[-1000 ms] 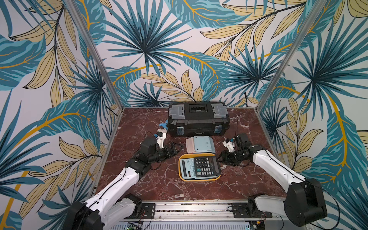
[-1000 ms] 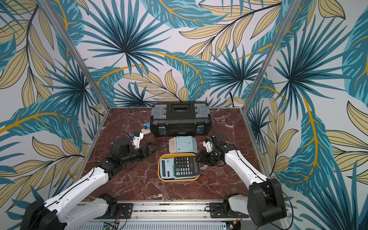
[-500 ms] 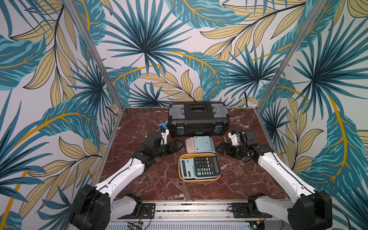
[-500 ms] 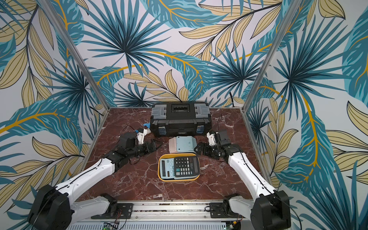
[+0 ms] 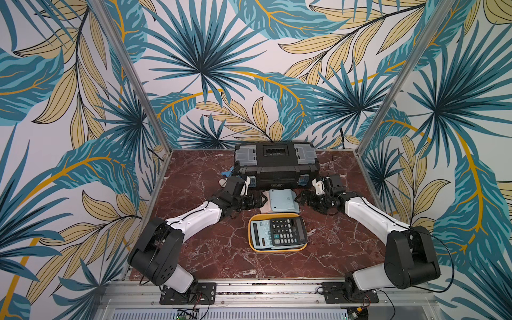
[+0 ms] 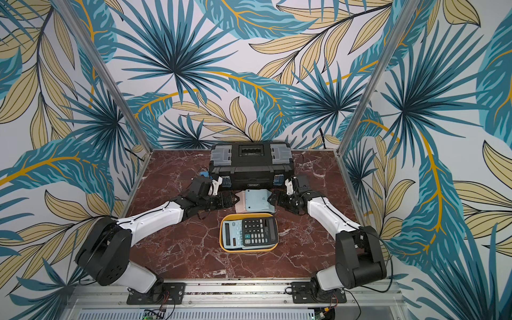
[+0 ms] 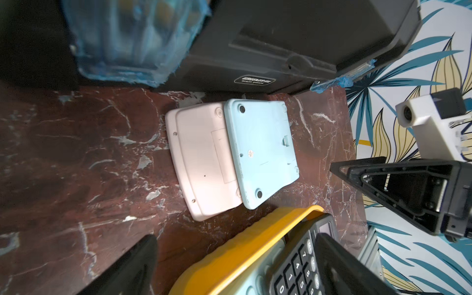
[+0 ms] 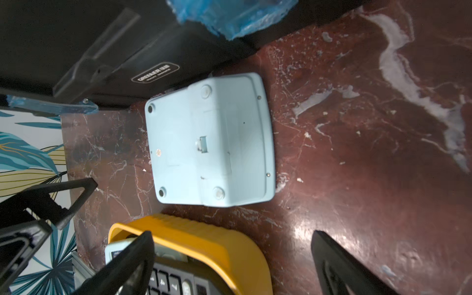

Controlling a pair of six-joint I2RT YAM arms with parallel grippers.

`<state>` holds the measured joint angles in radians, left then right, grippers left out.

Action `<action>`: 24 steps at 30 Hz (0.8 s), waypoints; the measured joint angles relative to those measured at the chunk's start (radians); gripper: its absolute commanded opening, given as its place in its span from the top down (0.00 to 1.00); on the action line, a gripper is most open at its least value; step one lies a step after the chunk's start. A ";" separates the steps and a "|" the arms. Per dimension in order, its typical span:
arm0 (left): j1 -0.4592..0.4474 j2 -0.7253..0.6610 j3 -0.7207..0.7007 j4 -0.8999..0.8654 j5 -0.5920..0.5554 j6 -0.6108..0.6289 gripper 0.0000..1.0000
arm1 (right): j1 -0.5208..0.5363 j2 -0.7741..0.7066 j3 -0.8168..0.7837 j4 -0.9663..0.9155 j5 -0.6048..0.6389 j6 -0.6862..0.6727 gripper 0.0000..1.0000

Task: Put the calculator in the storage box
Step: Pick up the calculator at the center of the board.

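- The red marbled surface [image 5: 221, 249] runs from my two arm bases to the far wall.
- Storage box [image 5: 277, 250]: the yellow tray sits flat on the surface, at mid-width, between my two forearms.
- Contents of the box: a black calculator [image 5: 288, 231] lies keys up on top of a pale grey-blue calculator [image 5: 259, 235]. The lower one's display end shows beside the black one. Both lie within the rim.
- Left pincer [image 5: 257, 200]: low over the surface just beyond the box. Its fingers [image 7: 132, 265] stand wide apart with nothing between them.
- Right pincer [image 5: 302, 198]: opposite the left and at the same depth. Its fingers [image 8: 127, 265] are likewise spread wide and grip nothing.
- Between the two pincers a light blue calculator [image 5: 281, 200] lies face down and overlaps a pinkish-white calculator [image 5: 264, 207], also face down. Neither is gripped.
- Farthest: a black toolbox [image 5: 275, 166] with its lid closed stands at the back of the surface. The face-down pair lies just in front of it.
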<state>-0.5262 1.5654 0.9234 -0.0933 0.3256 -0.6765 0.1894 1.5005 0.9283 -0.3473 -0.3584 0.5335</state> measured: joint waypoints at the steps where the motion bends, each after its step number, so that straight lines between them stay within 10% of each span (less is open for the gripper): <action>1: -0.006 0.018 0.010 0.001 -0.004 0.002 0.00 | -0.002 0.021 0.003 0.015 -0.002 0.002 0.01; 24: -0.038 0.242 0.091 0.076 -0.014 0.003 0.00 | -0.005 0.313 0.012 0.428 -0.224 0.140 0.01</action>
<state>-0.5640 1.8076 1.0145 -0.0177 0.3119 -0.6735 0.1848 1.8137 0.9405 0.0803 -0.5827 0.6739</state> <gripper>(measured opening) 0.999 0.994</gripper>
